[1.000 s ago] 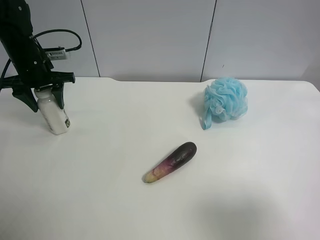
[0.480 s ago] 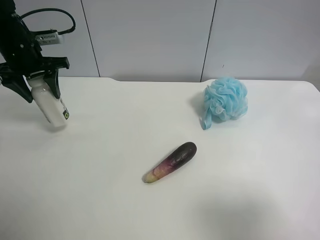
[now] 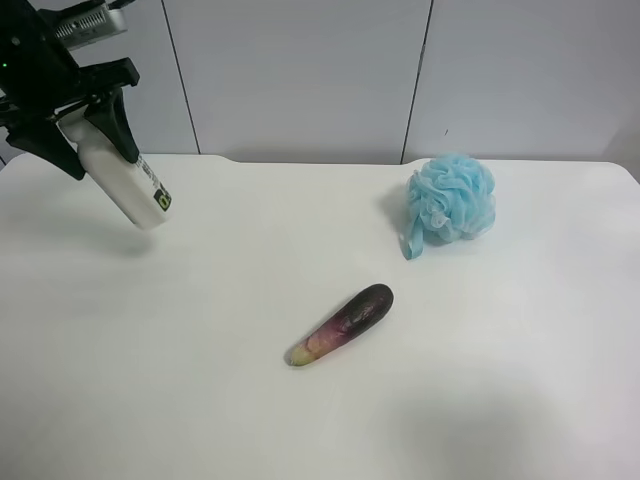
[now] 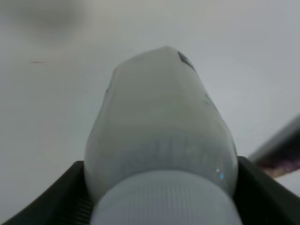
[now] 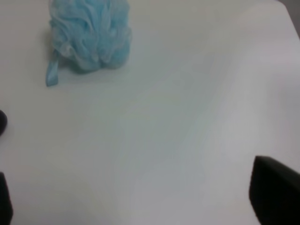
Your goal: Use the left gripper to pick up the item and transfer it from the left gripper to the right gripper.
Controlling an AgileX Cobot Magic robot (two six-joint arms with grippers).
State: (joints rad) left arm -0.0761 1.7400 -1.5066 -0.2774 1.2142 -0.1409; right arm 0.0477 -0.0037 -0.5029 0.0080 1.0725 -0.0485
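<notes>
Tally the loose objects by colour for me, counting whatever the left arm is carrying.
White: 1, the white plastic bottle, held off the table in the jaws of the left gripper
Purple: 1, the eggplant
Blue: 1, the bath pouf
Total: 3

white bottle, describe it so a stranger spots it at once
Look above the white table's far corner at the exterior high view's left. There the left pincer holds the white bottle tilted in the air; the eggplant and bath pouf lie on the table.
</notes>
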